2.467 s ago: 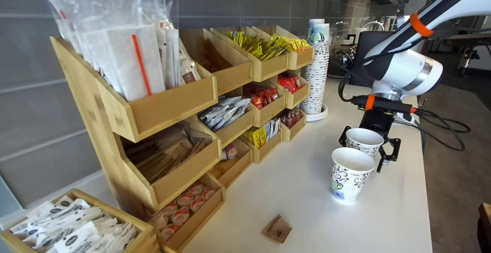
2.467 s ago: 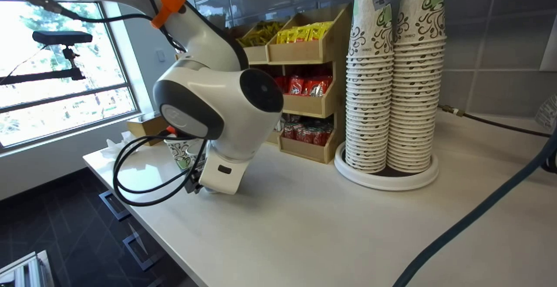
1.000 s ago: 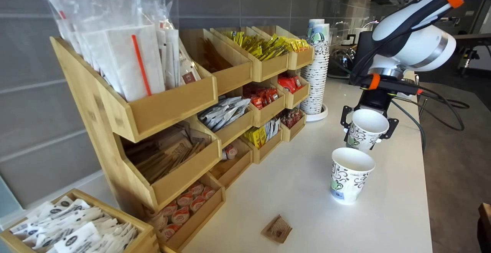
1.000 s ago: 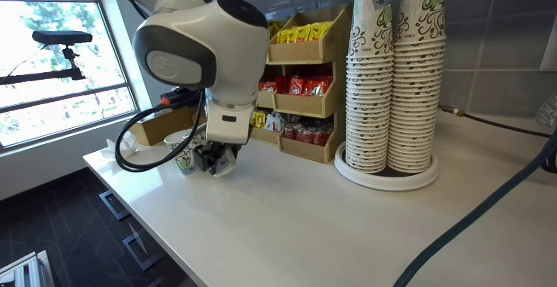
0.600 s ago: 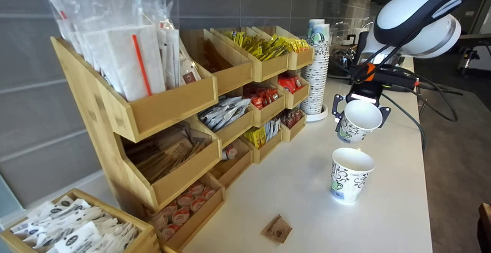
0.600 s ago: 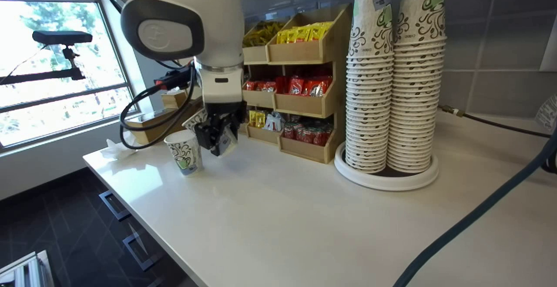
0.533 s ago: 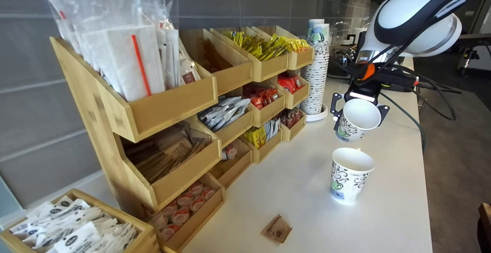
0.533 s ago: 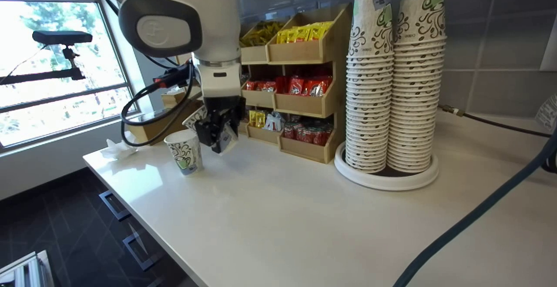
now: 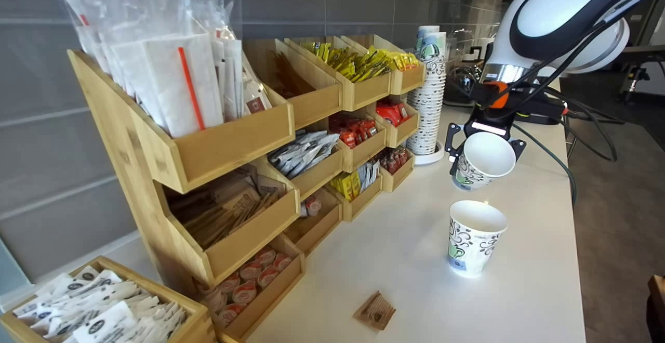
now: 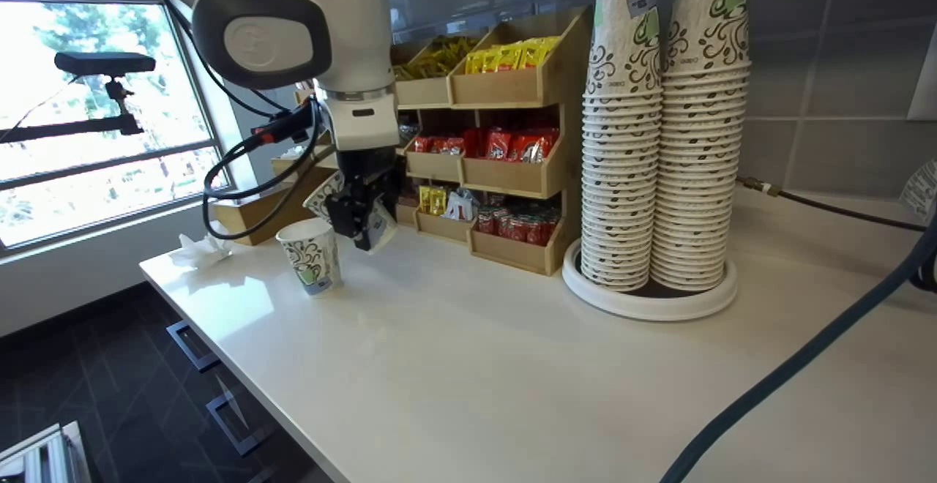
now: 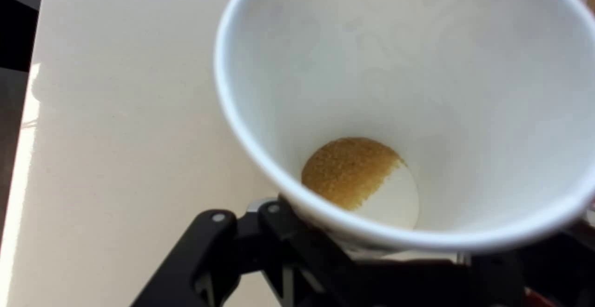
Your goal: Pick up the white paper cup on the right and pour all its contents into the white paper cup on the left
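My gripper (image 9: 483, 167) is shut on the white paper cup on the right (image 9: 491, 155) and holds it clear of the counter. The held cup tilts, its mouth turned toward the standing cup's side. Looking into the held cup (image 11: 441, 111) in the wrist view, brown grains (image 11: 351, 170) cover part of its floor. Upright on the counter stands the white paper cup on the left (image 9: 475, 241), lower than the held one and apart from it; it also shows in an exterior view (image 10: 311, 256). What lies inside the standing cup is hidden.
A wooden rack (image 9: 239, 148) with bins of packets runs along the wall. Two tall cup stacks (image 10: 622, 183) stand on a round white tray (image 10: 648, 307). A brown packet (image 9: 375, 312) lies on the white counter (image 9: 405, 275). A blue hose (image 10: 805, 360) crosses the counter.
The right cup has risen from the counter in my gripper and tilted over; lately it moves only slightly, leaning a bit more. The standing cup has stayed in place.
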Controlling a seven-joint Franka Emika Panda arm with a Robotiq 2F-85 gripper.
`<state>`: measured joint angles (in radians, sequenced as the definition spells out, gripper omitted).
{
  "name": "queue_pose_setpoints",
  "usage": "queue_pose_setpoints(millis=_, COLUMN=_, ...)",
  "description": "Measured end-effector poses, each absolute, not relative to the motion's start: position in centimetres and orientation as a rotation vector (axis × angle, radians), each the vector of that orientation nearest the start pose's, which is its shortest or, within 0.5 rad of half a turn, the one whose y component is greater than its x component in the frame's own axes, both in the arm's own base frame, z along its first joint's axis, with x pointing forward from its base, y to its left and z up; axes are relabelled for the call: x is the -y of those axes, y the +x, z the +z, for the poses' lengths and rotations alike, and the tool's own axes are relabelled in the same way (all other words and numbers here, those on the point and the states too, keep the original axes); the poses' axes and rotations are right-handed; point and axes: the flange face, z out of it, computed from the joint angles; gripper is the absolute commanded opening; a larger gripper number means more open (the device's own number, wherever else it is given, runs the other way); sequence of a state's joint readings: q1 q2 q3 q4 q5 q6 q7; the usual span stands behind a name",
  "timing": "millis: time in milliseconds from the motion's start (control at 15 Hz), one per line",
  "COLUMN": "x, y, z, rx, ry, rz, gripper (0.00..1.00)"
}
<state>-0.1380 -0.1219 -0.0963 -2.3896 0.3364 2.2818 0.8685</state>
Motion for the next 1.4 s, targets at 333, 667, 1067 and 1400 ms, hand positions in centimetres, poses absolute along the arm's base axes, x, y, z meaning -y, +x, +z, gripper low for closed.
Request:
queue_pose_setpoints(millis=333, x=4.6, y=48.4, z=37.9, rx=-1.583, ry=-2.488, rz=0.051, gripper=0.42)
queue_pose_setpoints(millis=667, x=1.0, y=49.3, z=38.9, rx=-1.442, ry=-2.729, rz=-0.098, gripper=0.42)
queue_pose_setpoints(millis=1067, x=-0.2, y=49.8, z=40.5, rx=-1.382, ry=-2.867, rz=-0.322, gripper=0.42)
queue_pose_setpoints(millis=1400, x=-2.0, y=49.6, z=41.9, rx=-1.379, ry=-2.917, rz=-0.477, gripper=0.42)
